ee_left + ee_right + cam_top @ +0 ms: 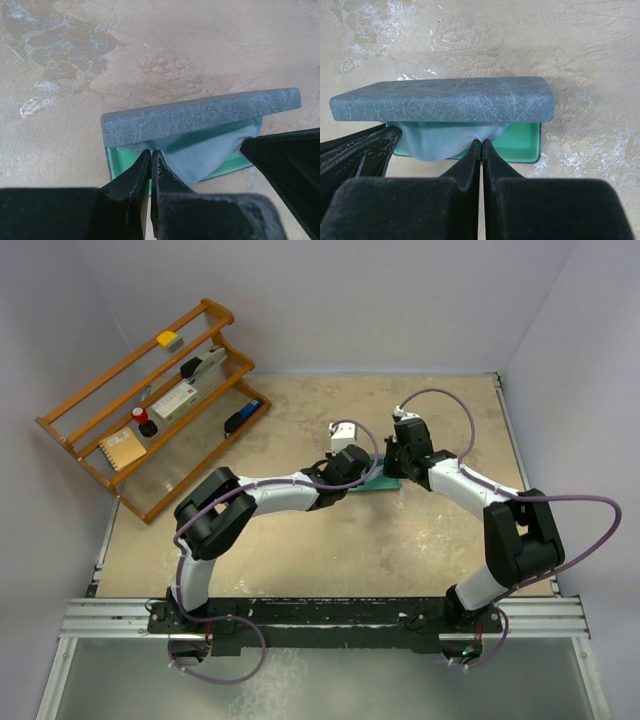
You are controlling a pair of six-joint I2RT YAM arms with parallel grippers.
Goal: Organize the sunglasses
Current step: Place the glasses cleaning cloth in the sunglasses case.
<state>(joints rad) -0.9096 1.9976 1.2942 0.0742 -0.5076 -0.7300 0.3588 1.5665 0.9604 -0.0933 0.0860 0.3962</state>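
Top view: one sunglasses case [388, 484] lies in the middle of the table [300, 540], and two arms reach for it. Both are bent at the elbow and meet above the case, the left gripper [362, 472] and the right gripper [399, 464] side by side at its open edge. One wooden rack [90, 420] stands at the far left. It holds six things, among them a stapler [200, 367] and a spiral notebook [122, 448].

Left wrist view: the grey lid [200, 117] stands half raised over the green base [117, 167]. One pale blue cloth [210, 155] hangs out between them. The left gripper's fingers are pressed together and pinch the edge of the cloth.

Right wrist view: the case lies flat on the table with the lid tilted up. The right gripper's fingers are also clamped together, holding the cloth drawn to a point.
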